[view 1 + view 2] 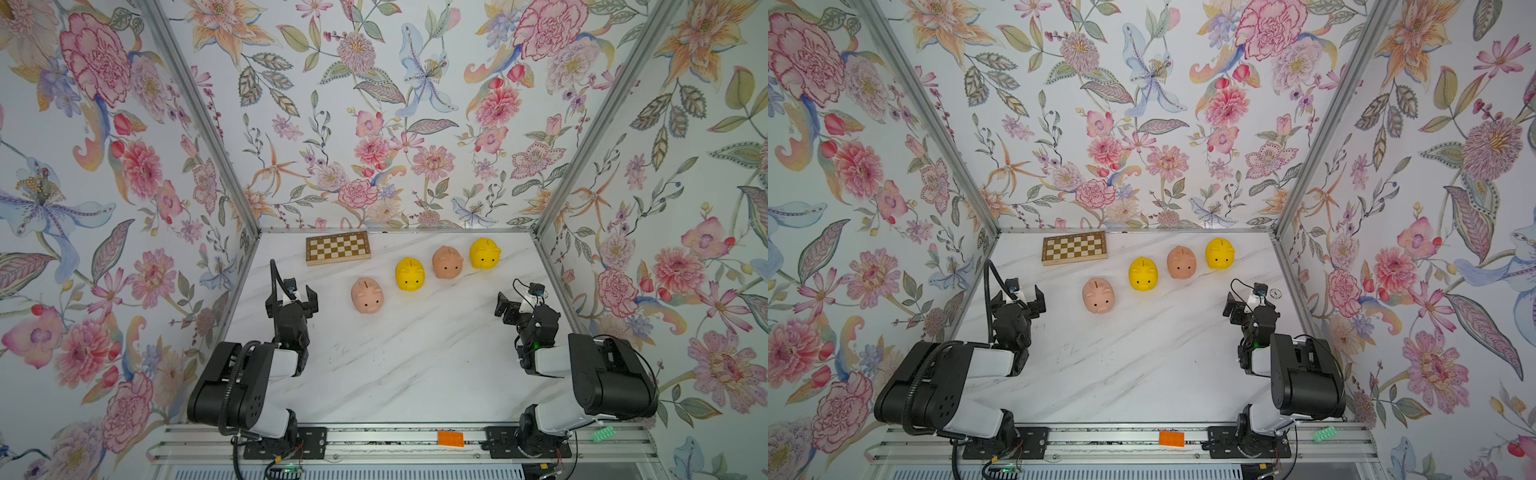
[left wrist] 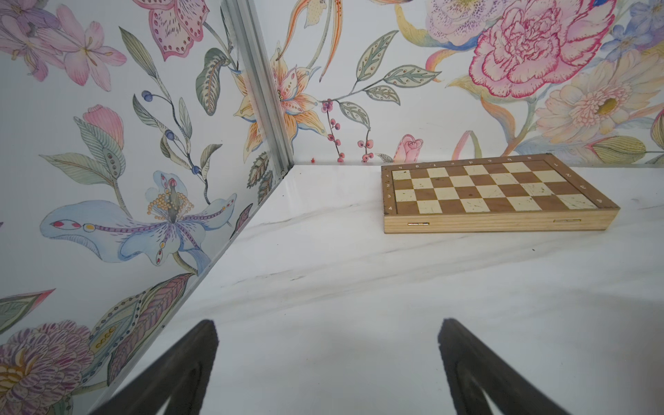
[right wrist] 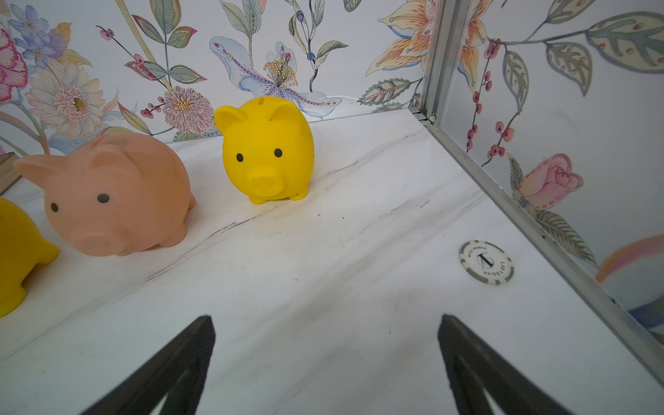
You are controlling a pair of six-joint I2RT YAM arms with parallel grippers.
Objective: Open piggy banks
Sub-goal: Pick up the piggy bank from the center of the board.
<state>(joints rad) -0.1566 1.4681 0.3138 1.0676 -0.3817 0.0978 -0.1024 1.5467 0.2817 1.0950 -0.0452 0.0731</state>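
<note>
Several piggy banks stand upright in a slanting row on the marble table in both top views: a pink one [image 1: 367, 295] nearest, a yellow one [image 1: 409, 273], a second pink one [image 1: 447, 262] and a second yellow one [image 1: 485, 253] at the back right. My left gripper [image 1: 291, 296] hangs open and empty, left of the near pink pig and apart from it. My right gripper [image 1: 505, 308] is open and empty below the far yellow pig. The right wrist view faces the far yellow pig [image 3: 267, 151] and pink pig [image 3: 115, 194] beyond the open right gripper [image 3: 325, 321]. The left gripper [image 2: 327, 323] shows only bare table between its fingers.
A closed checkered chessboard [image 1: 338, 247] lies at the back left, ahead of the left gripper [image 2: 496, 194]. A grey poker chip [image 3: 486, 262] lies by the right wall. Flowered walls close three sides. An orange block [image 1: 451, 438] and a green piece [image 1: 603, 433] sit on the front rail.
</note>
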